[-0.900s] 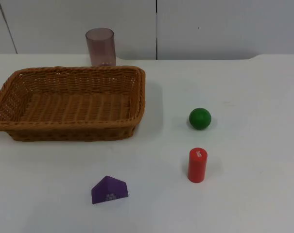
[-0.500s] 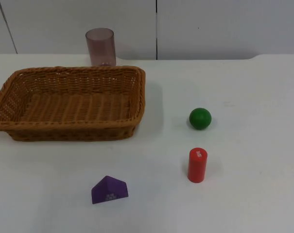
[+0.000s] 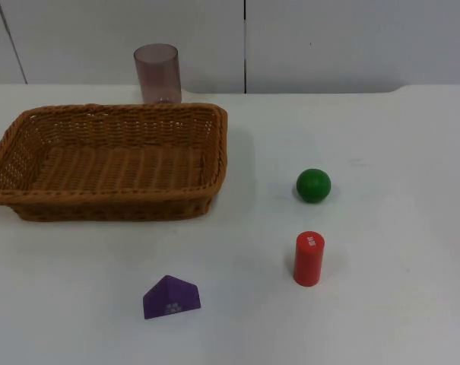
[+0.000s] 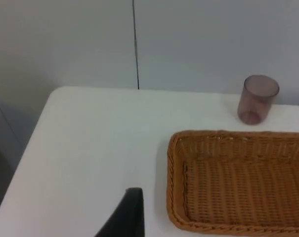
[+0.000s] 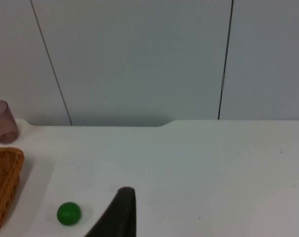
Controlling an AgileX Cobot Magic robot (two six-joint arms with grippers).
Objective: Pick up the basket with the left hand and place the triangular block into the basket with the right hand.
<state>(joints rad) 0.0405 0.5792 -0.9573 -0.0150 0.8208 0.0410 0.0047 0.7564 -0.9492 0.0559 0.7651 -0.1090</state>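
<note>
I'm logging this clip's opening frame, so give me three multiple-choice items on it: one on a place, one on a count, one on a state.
1. Where does the translucent purple plastic cup stand?
A. inside the basket
B. behind the brown woven wicker basket, by the grey wall
C. beside the red cylinder

2. How many loose pieces lie on the white table outside the basket, cup aside?
A. three
B. two
C. five

3. In what state is the basket?
A. lifted by the left gripper
B. tipped on its side
C. resting on the table with nothing in it

Answers:
1 B: the top view shows the cup past the basket's far rim.
2 A: purple triangular block, red wooden cylinder, green ball.
3 C: its woven floor is bare and it sits flat.
</note>
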